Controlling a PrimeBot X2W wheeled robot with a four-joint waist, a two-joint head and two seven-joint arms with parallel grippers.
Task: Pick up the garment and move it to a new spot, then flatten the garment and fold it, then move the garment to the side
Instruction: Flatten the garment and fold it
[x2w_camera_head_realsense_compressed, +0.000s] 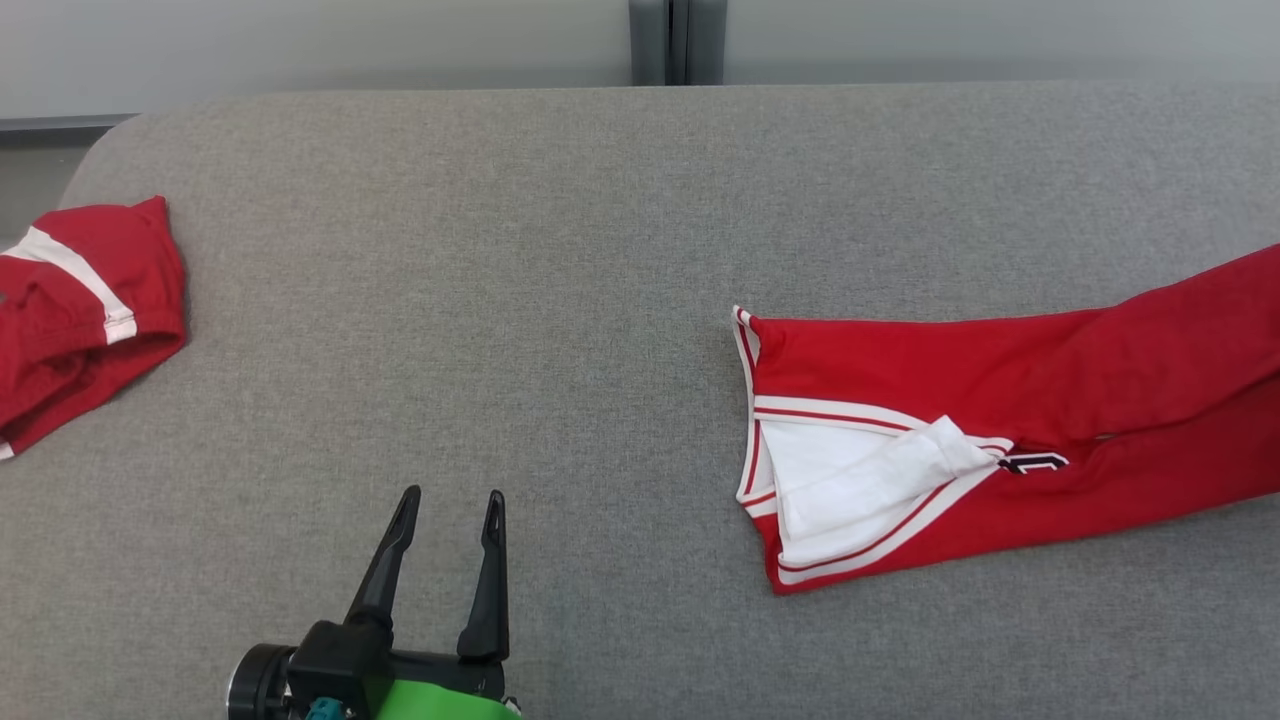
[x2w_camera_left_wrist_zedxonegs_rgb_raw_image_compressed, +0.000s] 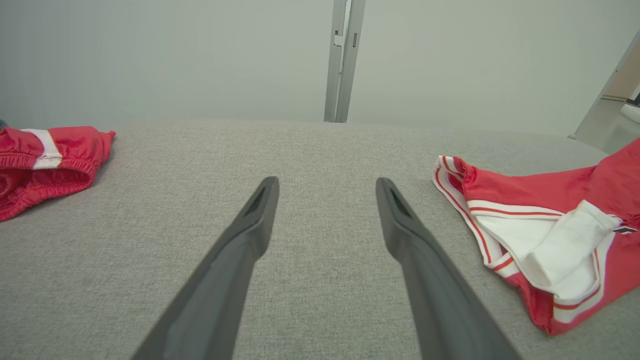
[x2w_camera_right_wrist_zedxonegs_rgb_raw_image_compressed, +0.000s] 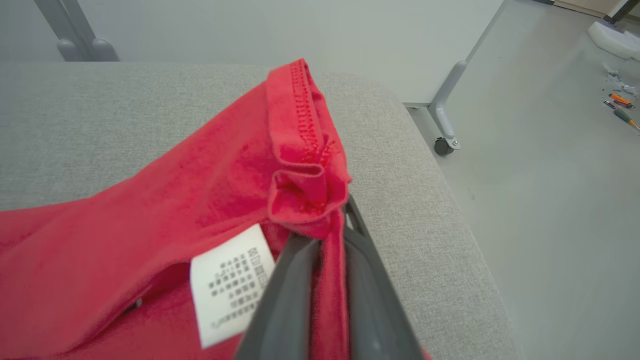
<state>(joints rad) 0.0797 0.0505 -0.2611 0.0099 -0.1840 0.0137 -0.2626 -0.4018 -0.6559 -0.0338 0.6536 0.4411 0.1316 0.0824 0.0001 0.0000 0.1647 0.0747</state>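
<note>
Matt grey woven cloth, slightly rough, over the padded table (x2w_camera_head_realsense_compressed: 600, 250). Soft red knit with smooth white trim on the garment (x2w_camera_head_realsense_compressed: 1000, 370); papery white care label (x2w_camera_right_wrist_zedxonegs_rgb_raw_image_compressed: 230, 280). Matt dark plastic on the left gripper (x2w_camera_head_realsense_compressed: 452, 495). Gathered, elasticated cloth on the red bundle (x2w_camera_head_realsense_compressed: 90, 290) at the left edge.

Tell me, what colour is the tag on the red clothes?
White with tiny dark print; the tag shows best in the right wrist view.
</note>
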